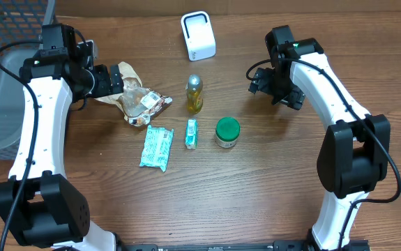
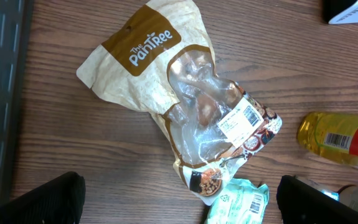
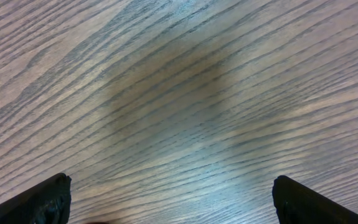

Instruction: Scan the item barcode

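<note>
While both grippers hang spread and empty: bag under left arm.
Bag [image 2: 185,106] lies flat on table [image 3: 179,93], directly below left gripper [image 2: 182,200], between its wide-set fingers and touching neither. Its long axis slants across their closing line, with the barcode label [image 2: 244,121] at the end nearer the bottle [image 2: 340,140]. Right gripper [image 3: 172,200] is over bare wood, well apart from bag. Scanner [image 1: 198,35] stands beyond, between arms. Judged: left arm is nearer and needs only a straight descent.
</note>
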`<state>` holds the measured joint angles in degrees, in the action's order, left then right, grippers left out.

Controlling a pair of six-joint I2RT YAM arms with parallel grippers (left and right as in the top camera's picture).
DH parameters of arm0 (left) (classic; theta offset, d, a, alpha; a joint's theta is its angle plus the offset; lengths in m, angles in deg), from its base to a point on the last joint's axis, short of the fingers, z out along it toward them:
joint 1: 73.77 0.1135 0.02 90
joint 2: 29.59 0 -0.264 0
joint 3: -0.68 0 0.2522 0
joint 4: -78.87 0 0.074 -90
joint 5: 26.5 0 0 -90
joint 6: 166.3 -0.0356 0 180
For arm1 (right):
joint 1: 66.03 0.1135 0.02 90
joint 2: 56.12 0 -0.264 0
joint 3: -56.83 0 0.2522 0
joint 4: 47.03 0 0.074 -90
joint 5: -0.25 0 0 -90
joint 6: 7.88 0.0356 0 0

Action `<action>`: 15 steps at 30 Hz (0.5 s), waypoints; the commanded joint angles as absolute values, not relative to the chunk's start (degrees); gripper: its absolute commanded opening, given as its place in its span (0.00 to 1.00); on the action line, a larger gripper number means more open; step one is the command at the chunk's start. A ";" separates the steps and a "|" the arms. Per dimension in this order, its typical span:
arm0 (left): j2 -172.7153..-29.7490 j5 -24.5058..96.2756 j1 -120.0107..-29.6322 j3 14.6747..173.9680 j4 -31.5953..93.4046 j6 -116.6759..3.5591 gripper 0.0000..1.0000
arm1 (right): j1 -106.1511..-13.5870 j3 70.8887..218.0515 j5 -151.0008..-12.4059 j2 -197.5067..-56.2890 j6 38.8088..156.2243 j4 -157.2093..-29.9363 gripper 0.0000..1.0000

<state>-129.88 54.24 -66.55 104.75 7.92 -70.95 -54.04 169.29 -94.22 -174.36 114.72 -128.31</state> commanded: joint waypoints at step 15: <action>-129.66 53.57 -66.70 104.86 7.99 -72.68 0.99 | -54.11 170.73 -89.10 -172.50 115.09 -129.67 1.00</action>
